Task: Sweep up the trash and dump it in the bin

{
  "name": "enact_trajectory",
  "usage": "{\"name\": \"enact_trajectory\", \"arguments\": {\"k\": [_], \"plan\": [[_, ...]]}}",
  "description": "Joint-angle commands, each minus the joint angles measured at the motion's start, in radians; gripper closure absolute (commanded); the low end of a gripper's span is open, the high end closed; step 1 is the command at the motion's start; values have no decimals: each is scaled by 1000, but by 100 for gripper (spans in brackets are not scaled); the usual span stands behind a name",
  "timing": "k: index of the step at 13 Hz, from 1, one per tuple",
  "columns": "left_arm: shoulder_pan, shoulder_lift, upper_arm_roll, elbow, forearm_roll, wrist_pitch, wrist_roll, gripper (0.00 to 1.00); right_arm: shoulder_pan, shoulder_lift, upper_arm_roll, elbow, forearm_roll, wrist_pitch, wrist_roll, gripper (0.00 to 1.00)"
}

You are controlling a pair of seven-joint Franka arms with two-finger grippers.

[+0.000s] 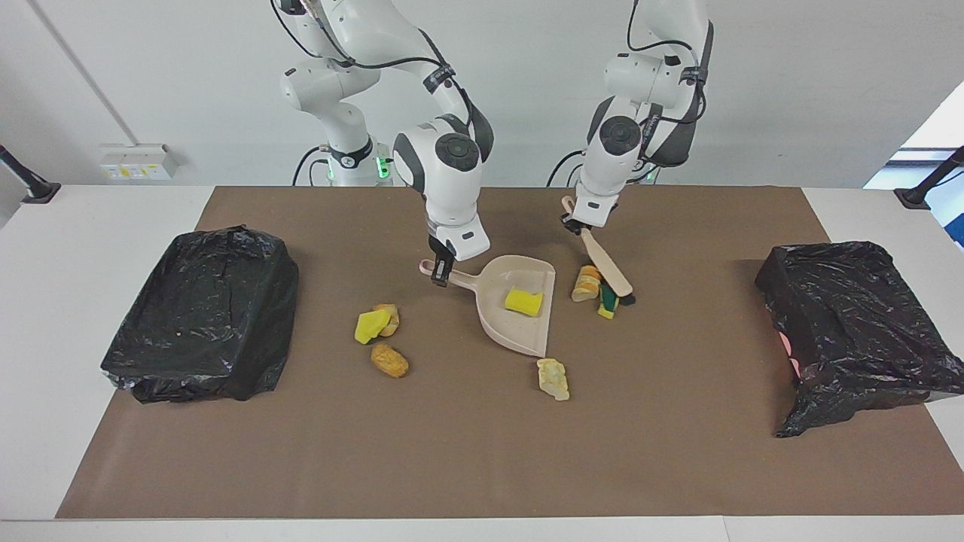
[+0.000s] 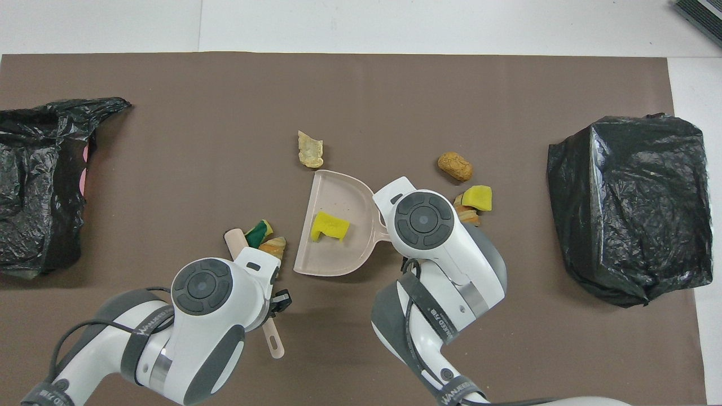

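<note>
Trash lies scattered on the brown mat (image 1: 482,452). One yellow sponge piece (image 1: 523,302) already sits in the beige dustpan (image 1: 520,324). The green-backed scrap (image 1: 607,302) and a striped bread chunk (image 1: 587,283) lie together just beside the dustpan's open lip, toward the left arm's end. The left gripper (image 1: 574,223) is clenched on the brush (image 1: 606,265) handle; the brush slants down, its head touching the green-backed scrap on the side away from the pan. The push therefore runs across the table toward the lip. The right gripper (image 1: 440,272) is clamped on the dustpan handle, bracing it. Three scraps (image 1: 380,331) lie near the handle side; a pale chunk (image 1: 553,378) lies farther out, just off the lip's corner. Two black-bagged bins (image 1: 203,312) stand at the table ends.
</note>
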Motion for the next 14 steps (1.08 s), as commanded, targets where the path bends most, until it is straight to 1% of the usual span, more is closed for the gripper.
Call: {"name": "enact_trajectory", "arguments": {"k": [1, 2, 5, 8, 9, 11, 12, 14], "plan": [[-49, 85, 10, 90, -48, 40, 53, 100, -9, -15, 6, -27, -17, 31, -6, 100], [-58, 103, 9, 121, -48, 41, 90, 100, -9, -15, 6, -27, -17, 31, -6, 100], [-121, 128, 4, 176, -50, 57, 196, 100, -9, -15, 6, -27, -18, 31, 5, 100], [-147, 151, 4, 239, -51, 46, 210, 100, -9, -17, 6, -27, -17, 31, 17, 100], [-147, 169, 6, 277, -51, 20, 208, 100, -9, -17, 6, -27, -17, 28, 38, 100], [-132, 175, 14, 328, -38, -87, 217, 100, -6, -19, 7, -27, -17, 23, 90, 100], [-114, 176, 15, 334, -28, -103, 240, 100, -6, -20, 6, -27, -15, 14, 124, 100], [-69, 192, 17, 351, 48, -104, 285, 100, -8, -20, 7, -27, -8, 8, 172, 100]]}}
